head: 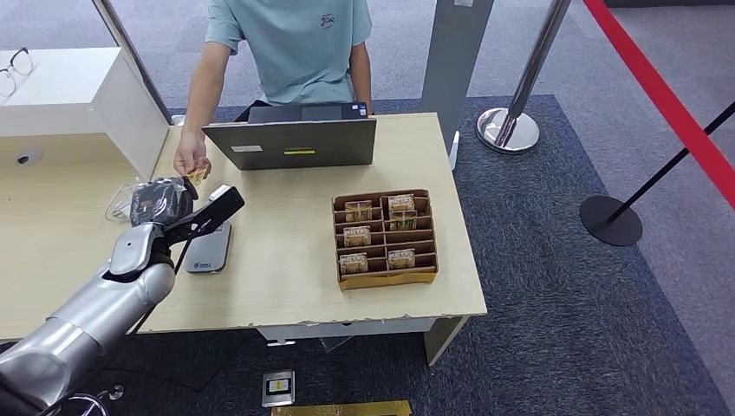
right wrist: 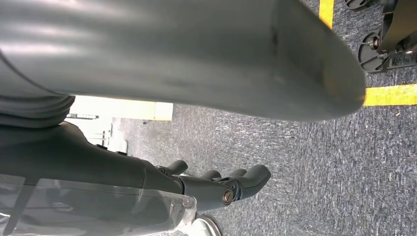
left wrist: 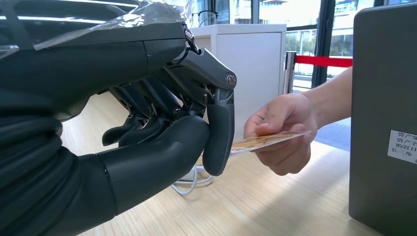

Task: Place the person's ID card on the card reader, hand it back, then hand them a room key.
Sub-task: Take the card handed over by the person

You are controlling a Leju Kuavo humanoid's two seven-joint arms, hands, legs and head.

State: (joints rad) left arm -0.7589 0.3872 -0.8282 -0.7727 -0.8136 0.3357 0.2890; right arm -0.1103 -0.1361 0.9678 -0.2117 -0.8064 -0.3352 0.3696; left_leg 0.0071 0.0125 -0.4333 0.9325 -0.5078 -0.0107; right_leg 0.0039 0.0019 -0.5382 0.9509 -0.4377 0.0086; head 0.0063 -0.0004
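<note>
Above the counter [head: 286, 217], the person's hand [left wrist: 282, 130] holds out the ID card [left wrist: 263, 141]. Its near edge lies between the left hand [left wrist: 162, 132]'s thumb and fingertip, apparently pinched. The right hand [right wrist: 216, 184] hangs unclenched, holding nothing.

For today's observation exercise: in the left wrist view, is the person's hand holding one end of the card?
Yes: the person's hand grips one end of the card, while its other end sits at the left hand.
</note>
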